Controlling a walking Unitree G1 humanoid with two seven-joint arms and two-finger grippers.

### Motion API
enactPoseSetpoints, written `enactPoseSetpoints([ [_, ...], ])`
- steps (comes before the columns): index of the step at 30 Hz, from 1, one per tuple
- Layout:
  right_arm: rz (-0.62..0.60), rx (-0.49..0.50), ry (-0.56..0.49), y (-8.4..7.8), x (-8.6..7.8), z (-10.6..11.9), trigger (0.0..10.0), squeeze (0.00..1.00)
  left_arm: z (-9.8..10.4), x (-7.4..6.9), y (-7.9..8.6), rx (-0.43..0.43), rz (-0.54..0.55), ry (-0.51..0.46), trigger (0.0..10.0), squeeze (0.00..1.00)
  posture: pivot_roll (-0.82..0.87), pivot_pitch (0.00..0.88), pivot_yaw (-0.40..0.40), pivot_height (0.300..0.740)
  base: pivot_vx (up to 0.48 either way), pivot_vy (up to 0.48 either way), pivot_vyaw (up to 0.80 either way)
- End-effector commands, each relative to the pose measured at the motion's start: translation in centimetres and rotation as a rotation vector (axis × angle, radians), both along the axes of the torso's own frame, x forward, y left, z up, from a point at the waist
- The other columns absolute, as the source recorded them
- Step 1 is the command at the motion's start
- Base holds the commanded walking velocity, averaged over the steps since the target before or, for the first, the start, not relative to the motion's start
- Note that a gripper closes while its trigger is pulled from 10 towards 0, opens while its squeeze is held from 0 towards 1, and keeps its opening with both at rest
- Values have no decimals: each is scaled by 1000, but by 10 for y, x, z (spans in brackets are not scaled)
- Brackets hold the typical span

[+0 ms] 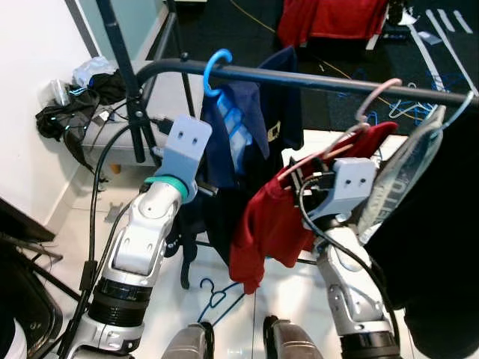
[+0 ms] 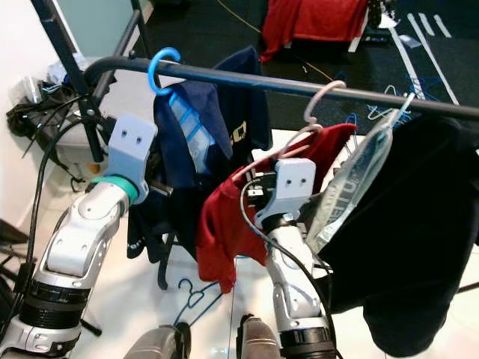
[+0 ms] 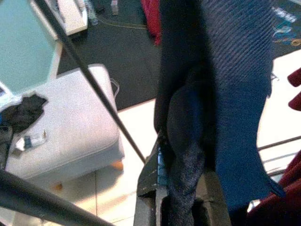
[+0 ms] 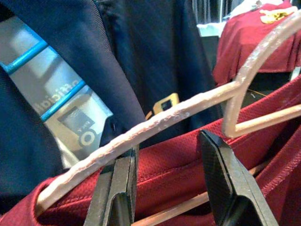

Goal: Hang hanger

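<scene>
From the head views, a pink hanger [image 2: 323,101] carrying a red shirt [image 2: 224,224] hooks over the dark rail [image 2: 299,86], beside a navy shirt [image 2: 224,120] on a blue hanger [image 2: 161,67]. The left gripper [image 3: 181,207], in its wrist view, is pressed into the navy cloth; I can't tell its finger spacing. In the right wrist view, the right gripper [image 4: 171,186] has its fingers [image 4: 117,188] spread, straddling the hanger's lower bar without clamping it.

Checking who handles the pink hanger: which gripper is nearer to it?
Right. The right gripper has its jaws open around the pink hanger carrying the red shirt; the left gripper is over at the navy shirt.
</scene>
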State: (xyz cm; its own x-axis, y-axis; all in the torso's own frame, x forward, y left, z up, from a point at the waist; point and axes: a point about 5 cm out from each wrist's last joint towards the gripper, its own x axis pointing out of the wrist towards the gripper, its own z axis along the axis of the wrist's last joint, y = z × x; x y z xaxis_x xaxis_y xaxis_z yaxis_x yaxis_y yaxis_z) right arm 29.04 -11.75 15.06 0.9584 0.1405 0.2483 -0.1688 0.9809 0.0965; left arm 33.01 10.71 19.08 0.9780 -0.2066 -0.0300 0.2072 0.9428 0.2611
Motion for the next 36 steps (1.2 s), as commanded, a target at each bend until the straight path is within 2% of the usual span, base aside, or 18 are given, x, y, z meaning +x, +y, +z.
enactPoseSetpoints([
  [1,-1,0,12,0,-2,-4,10000,0,3,3,2,5,30,-12,10000,0,-67,106,90,740,0,0,0],
  [2,-3,0,12,0,-2,-4,10000,0,3,11,4,4,82,16,10000,0,-76,106,92,740,0,0,0],
  [4,-3,0,12,0,-2,-4,10000,0,3,11,4,4,82,16,10000,0,-76,106,92,740,0,0,0],
  [5,-5,-1,12,-1,-3,-4,10000,0,0,13,8,13,109,38,10000,259,-72,109,93,740,0,0,0],
  [7,-5,-1,12,-1,-3,-4,10000,0,0,13,8,13,109,38,10000,259,-72,109,93,740,0,0,0],
  [8,-7,-1,14,-1,-4,-5,10000,0,-3,12,13,19,118,56,10000,910,-70,111,92,740,0,0,0],
  [10,-7,-1,14,-1,-4,-5,10000,0,-3,12,13,19,118,56,10000,910,-70,111,92,740,0,0,0],
  [11,-5,-1,16,-1,-5,-5,10000,0,-9,-10,21,13,37,34,10000,941,-62,121,88,740,0,0,0],
  [12,-5,-1,16,-1,-5,-5,10000,0,-9,-10,21,13,37,34,10000,941,-62,121,88,740,0,0,0],
  [13,-4,-1,17,-1,-5,-5,10000,0,-11,-23,25,0,0,20,10000,0,-62,122,88,740,0,0,0],
  [14,-3,-2,18,-1,-5,-6,10000,0,-12,-31,27,-7,-23,10,10000,0,-62,122,88,740,0,0,0],
  [19,-3,-2,19,-2,-6,-6,10000,0,-14,-39,30,-9,-40,8,10000,0,-60,126,87,740,0,0,0],
  [23,3,-7,21,-3,-9,-6,10000,0,-18,-60,34,-48,-84,12,10000,0,-53,135,80,740,0,0,0],
  [25,40,-25,20,-2,-14,-7,10000,0,-15,-84,33,-148,-133,1,10000,0,-47,141,65,740,0,0,0],
  [28,68,-38,10,-3,-21,-5,10000,0,-8,-95,29,-219,-165,-32,10000,0,-54,141,50,740,0,0,0],
  [30,72,-40,7,-3,-23,-4,10000,0,-6,-98,27,-228,-176,-43,10000,0,-55,141,47,740,0,0,0],
  [33,71,-42,-9,-5,-33,0,10000,0,-5,-105,25,-158,-220,-81,10000,0,-64,141,38,740,0,0,0],
  [36,63,-37,-10,-8,-52,2,10000,0,-8,-113,34,-115,-236,-82,10000,0,-75,141,31,740,0,0,0],
])
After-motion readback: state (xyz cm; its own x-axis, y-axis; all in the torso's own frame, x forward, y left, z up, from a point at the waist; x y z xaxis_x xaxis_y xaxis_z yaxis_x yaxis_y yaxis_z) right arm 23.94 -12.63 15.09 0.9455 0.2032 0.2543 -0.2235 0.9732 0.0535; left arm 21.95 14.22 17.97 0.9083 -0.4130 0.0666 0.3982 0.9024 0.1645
